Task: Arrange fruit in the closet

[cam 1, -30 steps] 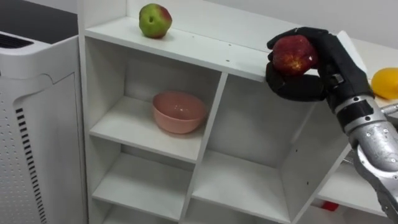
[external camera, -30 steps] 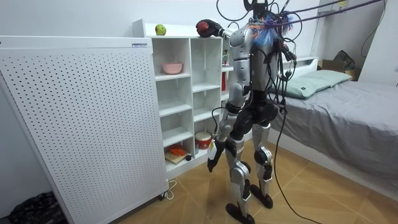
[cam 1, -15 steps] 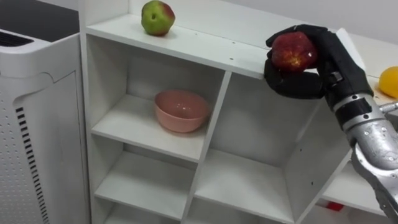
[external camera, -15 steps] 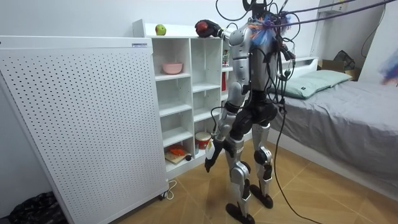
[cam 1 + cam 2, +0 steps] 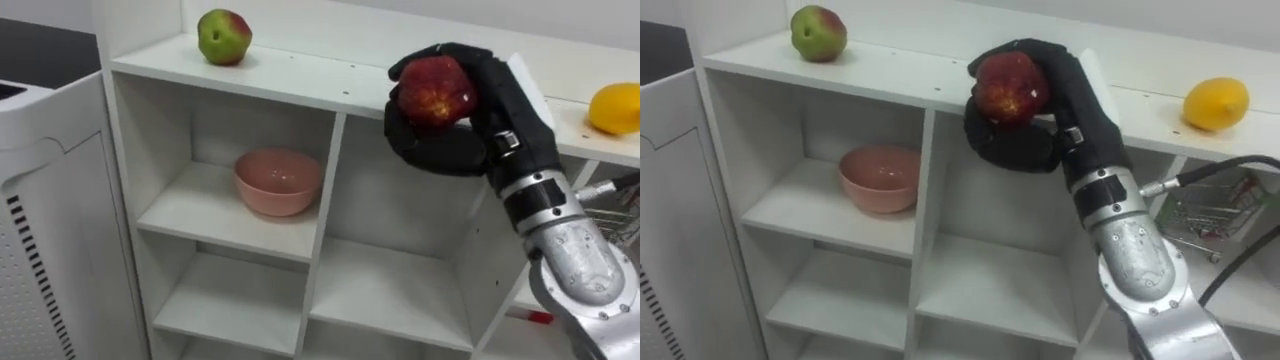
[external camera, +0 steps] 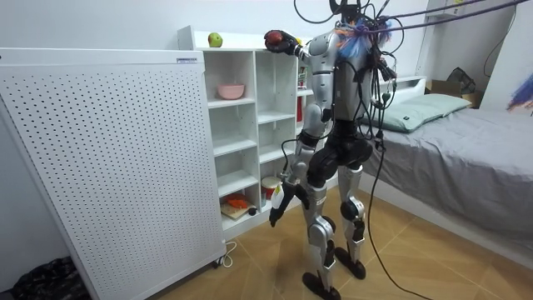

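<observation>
White wall (image 6: 92, 25) is running behind everything. White shelf unit (image 6: 256, 125) is standing against it, w/ a big white perforated panel (image 6: 108, 158) standing just beside it on the rm view's left. Wood-pattern floor (image 6: 250, 279) is showing in front. On the rm view's right a bed (image 6: 475, 167) w/ grey cover is sitting, pale green pillow (image 6: 420, 110) lying at its head. Dark heap (image 6: 37, 279) is lying at the panel's foot, bottom left.

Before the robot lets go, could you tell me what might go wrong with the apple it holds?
The right hand holds the red apple at the front edge of the top shelf; released there, it may roll off and fall. Moved farther right, it could bump the yellow fruit lying on the same shelf.
</observation>
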